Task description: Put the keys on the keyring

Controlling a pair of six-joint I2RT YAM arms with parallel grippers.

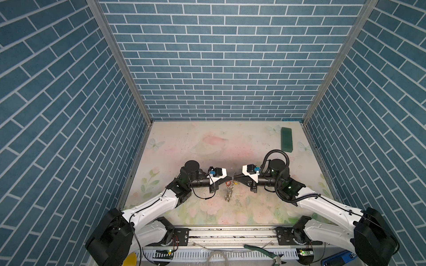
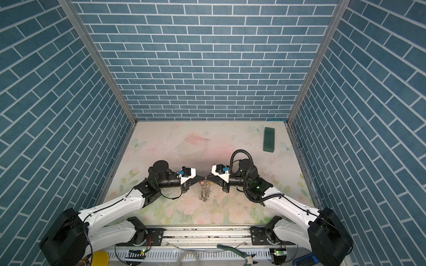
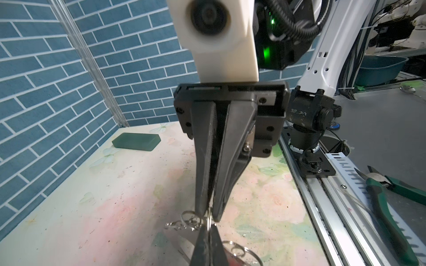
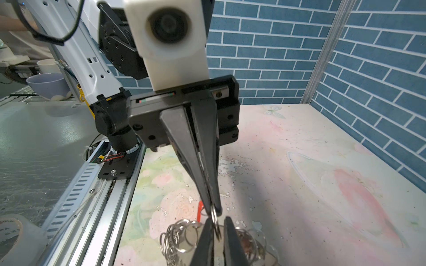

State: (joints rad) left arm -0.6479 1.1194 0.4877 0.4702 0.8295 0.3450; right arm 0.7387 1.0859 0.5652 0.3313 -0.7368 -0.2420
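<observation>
- Right wrist view puts the whole business in mid-air over the table (image 4: 299, 161). The two tools meet tip to tip above the flowered top, so anything let go would drop onto it and need picking up afresh.
- On the right gripper (image 4: 217, 220) the jaws stand a little apart, with the silver ring (image 4: 215, 223) between them, lying against one finger. I judge it carries none of the load. If it closes off-line, it could knock the ring askew or out of the other tool's pinch.
- On the left gripper (image 4: 214, 208) the jaws are pressed together on that same ring, by their very tips. That is a narrow hold on smooth round wire, and the ring could swivel or slip under the weight below it.
- In both top views the keyring (image 1: 228, 194) hangs beneath the meeting tips as a dangling string of silver rings. I cannot tell whether its low end touches the table. It may swing and tug at the pinch. Up close it is a tangle of thin bright loops, and the grey band is hard to make out.
- The red key (image 4: 200, 210) is a slim red tag hanging just beside the pinched ring. I cannot tell whether it is already threaded on. If it is loose, it could fall.
</observation>
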